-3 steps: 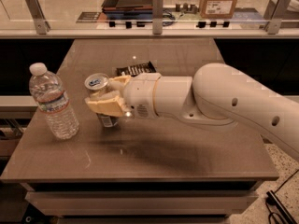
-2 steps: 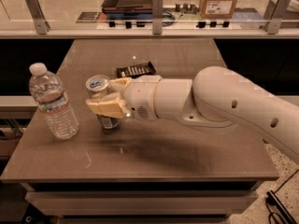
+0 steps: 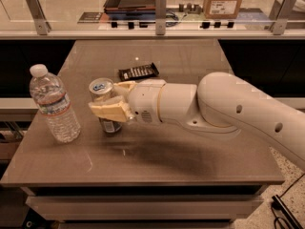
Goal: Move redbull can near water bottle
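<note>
Silver redbull can [image 3: 101,89] clasped in pincer [image 3: 106,99], near water bottle [image 3: 53,108]

Gripper [image 3: 105,98] round redbull can [image 3: 101,87], nr bottle [image 3: 55,109]

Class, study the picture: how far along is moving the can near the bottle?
Done: the hand is shut on the can, which stands upright beside the bottle, a gap between them. In hand: the grip on it. Left: probably only letting go and backing off.
</note>
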